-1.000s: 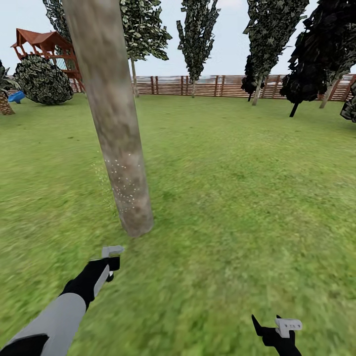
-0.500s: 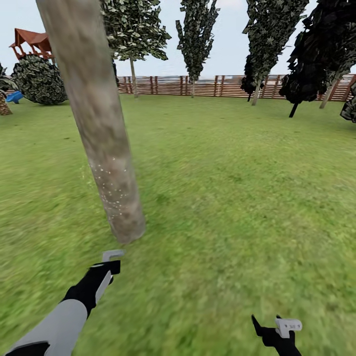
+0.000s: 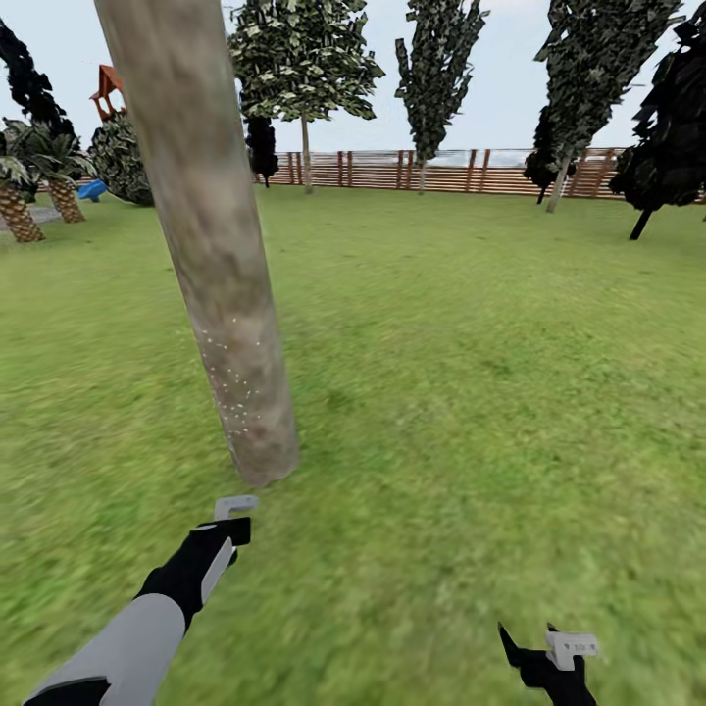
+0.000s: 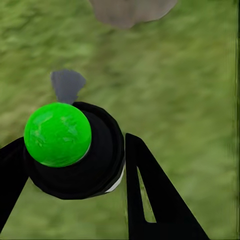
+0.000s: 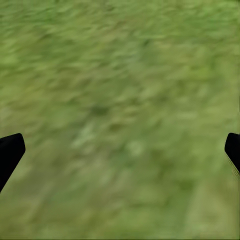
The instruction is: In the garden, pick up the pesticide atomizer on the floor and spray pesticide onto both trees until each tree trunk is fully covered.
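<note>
One thick grey-tan tree trunk (image 3: 221, 284) rises from the lawn just ahead, left of centre, and leans slightly. Pale pesticide specks (image 3: 230, 378) dot its lower part. Its base (image 4: 131, 10) also shows in the left wrist view. My left gripper (image 3: 224, 534) is shut on the pesticide atomizer (image 4: 75, 155), a black body with a bright green round cap. The atomizer's grey nozzle (image 3: 233, 506) points at the trunk's foot, a short gap away. My right gripper (image 3: 549, 655) hangs low at the right, open over bare grass, its fingertips (image 5: 10, 152) wide apart.
The brown slat fence (image 3: 441, 169) closes the far side of the lawn, with thin dark columnar trees (image 3: 436, 69) in front of it. At the far left stand palm-like plants (image 3: 20, 196), a dark bush (image 3: 123, 162) and a red-roofed play structure (image 3: 108, 86). Open grass lies to the right.
The whole picture has shifted right, so the camera has turned left. Trunk and left gripper keep about the same spacing. Fewer specks show on the trunk's facing side. The right arm holds still.
</note>
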Motion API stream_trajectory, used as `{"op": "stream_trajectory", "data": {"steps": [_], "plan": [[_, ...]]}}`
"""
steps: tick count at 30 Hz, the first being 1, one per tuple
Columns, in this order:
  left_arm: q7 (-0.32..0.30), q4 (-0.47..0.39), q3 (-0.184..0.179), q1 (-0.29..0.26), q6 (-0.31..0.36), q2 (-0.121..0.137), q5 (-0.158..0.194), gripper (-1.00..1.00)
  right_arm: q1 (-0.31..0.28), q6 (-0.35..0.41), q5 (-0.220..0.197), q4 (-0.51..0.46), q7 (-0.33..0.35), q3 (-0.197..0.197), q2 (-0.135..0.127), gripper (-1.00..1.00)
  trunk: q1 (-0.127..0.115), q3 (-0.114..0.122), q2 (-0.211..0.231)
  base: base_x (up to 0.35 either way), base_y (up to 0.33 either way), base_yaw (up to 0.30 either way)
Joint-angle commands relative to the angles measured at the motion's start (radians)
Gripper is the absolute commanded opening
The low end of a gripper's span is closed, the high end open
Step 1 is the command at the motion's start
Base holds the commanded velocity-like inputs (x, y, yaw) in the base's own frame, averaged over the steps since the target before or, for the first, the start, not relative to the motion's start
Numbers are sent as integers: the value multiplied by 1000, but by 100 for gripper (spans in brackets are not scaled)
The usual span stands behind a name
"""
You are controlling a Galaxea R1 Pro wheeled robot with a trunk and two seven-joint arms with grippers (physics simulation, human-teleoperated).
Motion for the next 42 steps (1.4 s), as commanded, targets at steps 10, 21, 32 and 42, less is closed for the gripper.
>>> {"op": "stream_trajectory", "data": {"steps": [10,21,32,42], "plan": [[-4,0,1,0,-1,-3,90,-100,0,0,0,0,0,0,0,100,0,0,0,152,-240,278],[-3,0,0,0,-2,-4,100,-100,0,0,0,0,0,0,0,100,0,0,0,95,-260,35],[-3,0,0,0,-1,-4,102,-100,0,0,0,0,0,-1,0,100,0,0,0,1,-273,223],[-6,0,0,1,0,-4,102,-100,0,0,-1,0,0,-1,0,100,0,0,0,112,-273,144]]}}
